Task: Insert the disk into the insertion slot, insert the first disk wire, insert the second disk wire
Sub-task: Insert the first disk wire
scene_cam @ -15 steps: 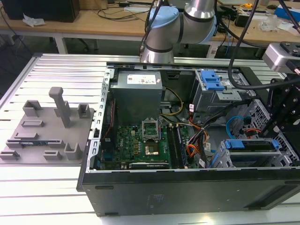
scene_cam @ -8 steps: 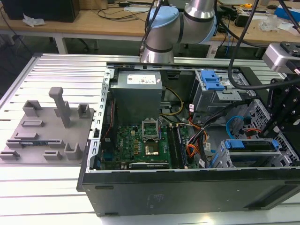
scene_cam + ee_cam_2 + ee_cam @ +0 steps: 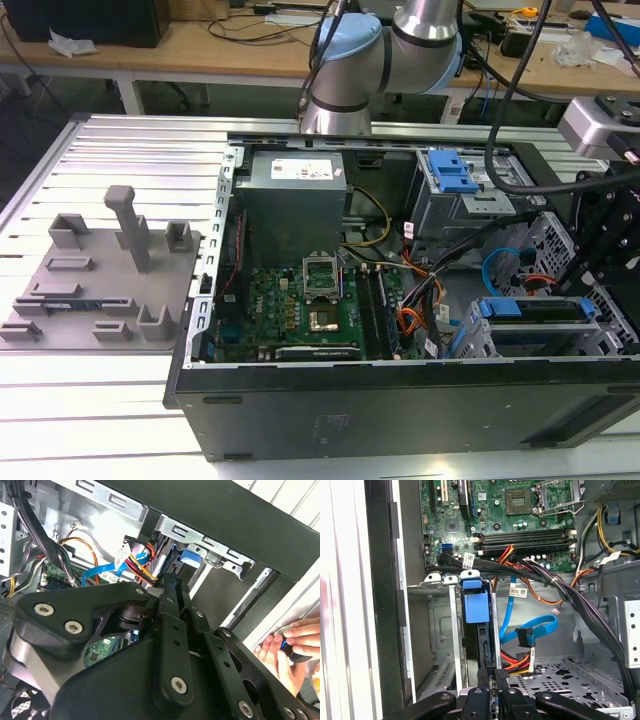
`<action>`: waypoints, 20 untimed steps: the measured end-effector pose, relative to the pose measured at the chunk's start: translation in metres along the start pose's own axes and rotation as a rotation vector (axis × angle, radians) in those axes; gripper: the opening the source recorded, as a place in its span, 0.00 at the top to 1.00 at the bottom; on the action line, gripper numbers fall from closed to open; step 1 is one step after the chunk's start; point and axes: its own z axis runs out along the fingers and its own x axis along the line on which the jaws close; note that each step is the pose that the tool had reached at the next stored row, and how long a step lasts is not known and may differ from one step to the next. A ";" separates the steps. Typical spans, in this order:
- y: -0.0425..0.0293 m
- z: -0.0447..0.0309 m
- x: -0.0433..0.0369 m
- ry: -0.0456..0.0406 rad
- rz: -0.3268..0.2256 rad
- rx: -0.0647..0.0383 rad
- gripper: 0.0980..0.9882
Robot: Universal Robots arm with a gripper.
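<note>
Sitting in insertion slot (image 3: pixel 451 635): disk (image 3: pixel 475 605); fingers (image 3: pixel 172 630) clenched together at its rear edge.

Open computer case (image 3: pixel 400 410) on slatted surface (image 3: pixel 120 150): green motherboard (image 3: pixel 290 300), grey power supply (image 3: pixel 295 200); grey moulded tray (image 3: pixel 100 290) lies beside the case.

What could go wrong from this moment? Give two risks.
The gripper sits close to the loose blue cable and the red-and-yellow wires beside the disk; moving could snag them. A person's hands hold a dark object beyond the case edge; contact is possible.
</note>
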 end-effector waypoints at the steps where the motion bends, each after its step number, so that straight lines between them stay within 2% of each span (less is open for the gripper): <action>1: 0.0000 0.0000 0.0000 0.0003 0.003 0.000 0.93; 20: -0.0001 0.0020 -0.0007 0.0022 0.014 0.000 0.93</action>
